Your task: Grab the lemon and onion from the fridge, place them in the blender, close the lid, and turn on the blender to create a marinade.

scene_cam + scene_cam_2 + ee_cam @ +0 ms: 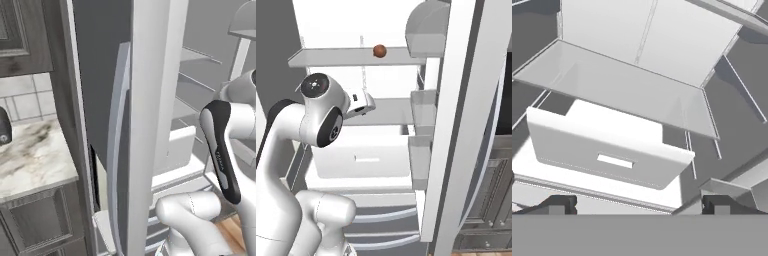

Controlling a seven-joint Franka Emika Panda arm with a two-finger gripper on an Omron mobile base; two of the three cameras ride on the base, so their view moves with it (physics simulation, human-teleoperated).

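The fridge stands open, with grey shelves and a white drawer inside. The onion, a small orange-brown bulb, rests on the upper shelf near its right end. My gripper reaches into the fridge at the height of the middle shelf, below and left of the onion. In the hand view my gripper is open with nothing between its dark fingertips, looking at the drawer and the bare shelf above it. The lemon, the blender and the lid are out of view.
The wide fridge door stands open on the right, with bins on its inner side. The other door and its long grey handle are close on the left. A marble counter lies beyond, with a dark thing cut off at the edge.
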